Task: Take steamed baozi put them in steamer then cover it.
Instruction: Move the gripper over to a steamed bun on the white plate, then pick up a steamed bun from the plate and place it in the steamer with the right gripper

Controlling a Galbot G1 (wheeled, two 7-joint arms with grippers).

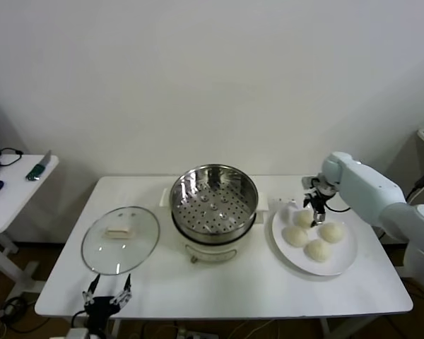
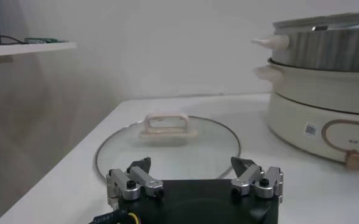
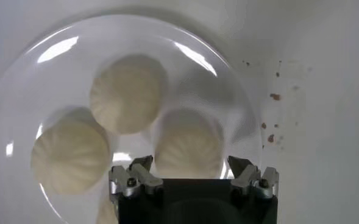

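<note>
Four cream-white baozi lie on a white plate (image 1: pixel 281 248) at the table's right: (image 1: pixel 302 217), (image 1: pixel 295 236), (image 1: pixel 331 232), (image 1: pixel 316 249). My right gripper (image 1: pixel 316 212) hangs open just above the back-left baozi; in the right wrist view the gripper (image 3: pixel 191 164) straddles that baozi (image 3: pixel 188 143), with two others (image 3: pixel 128 93) (image 3: pixel 69 155) beyond. The empty steamer (image 1: pixel 213 205) stands mid-table on its white pot base (image 2: pixel 313 115). The glass cover (image 1: pixel 120 239) lies flat at the left, handle (image 2: pixel 167 125) up. My left gripper (image 1: pixel 107 293) is open and empty near the front edge, just before the cover (image 2: pixel 167 152).
A white side table (image 1: pixel 14 183) with small tools stands at the far left. Dark specks (image 3: pixel 275 96) lie on the table next to the plate (image 3: pixel 39 79). The table's front edge runs close to the left gripper.
</note>
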